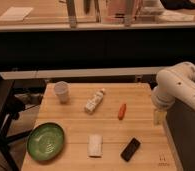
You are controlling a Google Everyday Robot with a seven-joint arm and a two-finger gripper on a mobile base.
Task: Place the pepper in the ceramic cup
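Observation:
A small orange-red pepper [122, 111] lies on the wooden table [76, 130], right of the middle. A white ceramic cup [62, 92] stands upright at the table's back left corner. My white arm [178, 90] comes in from the right. The gripper [158, 117] hangs below it at the table's right edge, to the right of the pepper and apart from it. The gripper holds nothing that I can see.
A white bottle [94, 101] lies on its side between the cup and the pepper. A green plate [45, 141] sits at the front left. A white folded cloth [95, 145] and a flat black object [130, 149] lie at the front. A dark chair [1, 110] stands to the left.

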